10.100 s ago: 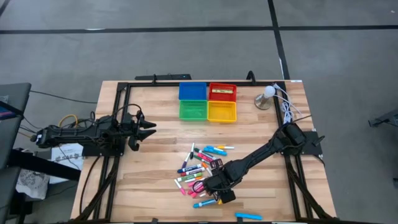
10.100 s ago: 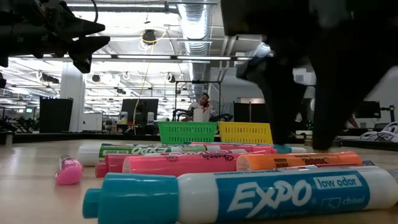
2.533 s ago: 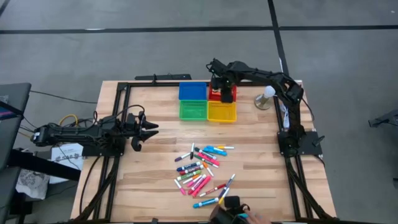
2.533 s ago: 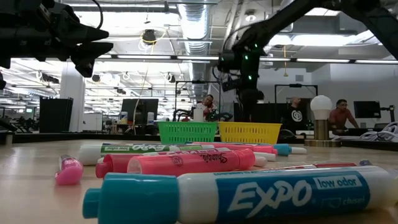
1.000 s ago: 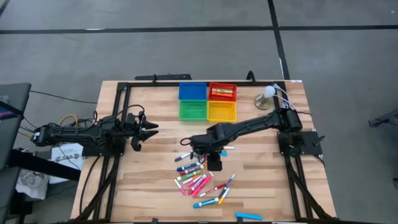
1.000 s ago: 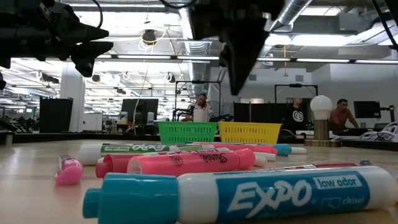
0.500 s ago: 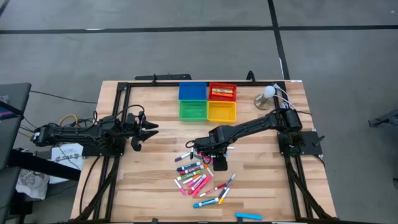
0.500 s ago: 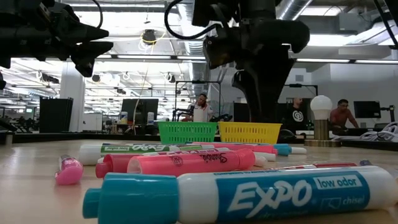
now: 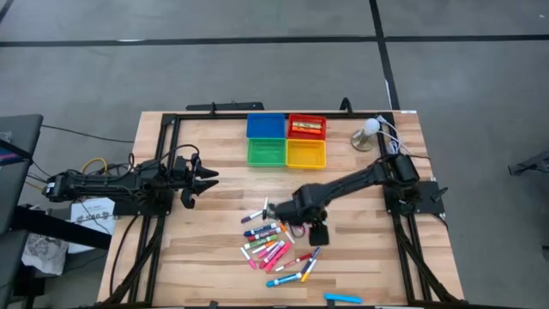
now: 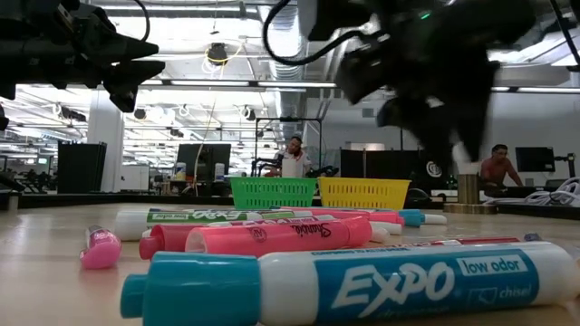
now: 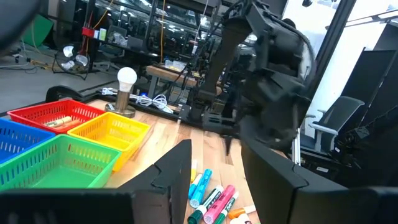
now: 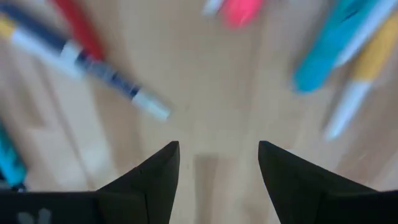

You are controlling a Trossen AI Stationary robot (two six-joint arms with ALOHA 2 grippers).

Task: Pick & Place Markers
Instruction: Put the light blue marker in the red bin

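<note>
In the low view a large teal-capped marker (image 10: 344, 285) printed EXPO is seen lying nearest the camera on the wooden bench (image 10: 54, 272), with a pink marker (image 10: 272, 237) behind it and a pink-capped marker, seen nearly end-on, to one side. Further back, more markers are laid across the bench, and beyond them the green tray (image 10: 273, 192) and yellow tray (image 10: 361, 193) are seen side on. The right arm is shown there only as a dark blurred mass hanging over the pile, and the state of its jaws cannot be read from that view.

The right wrist view fills that gap: the right gripper (image 12: 217, 163) is seen pointed down at bare wood, its jaws spread with nothing between them, and blurred markers in red, blue, pink and teal lie just beyond the fingertips.

Only from the high view is the layout made plain. The markers (image 9: 276, 243) are scattered in a loose cluster near the bench's front middle, with one blue marker (image 9: 343, 298) lying apart at the front edge. The right gripper (image 9: 318, 232) is placed at the cluster's right edge. The left gripper (image 9: 204, 180) is held well apart on the bench's left side; in the left wrist view its jaws are seen parted and empty. At the far edge the four trays sit in a square, blue tray (image 9: 265, 126) and red tray (image 9: 307, 127) behind green and yellow, and something yellowish lies in the red one. A white bulb lamp (image 9: 369, 133) stands to their right.

People (image 10: 294, 158) are visible in the room beyond, in the low view alone.
</note>
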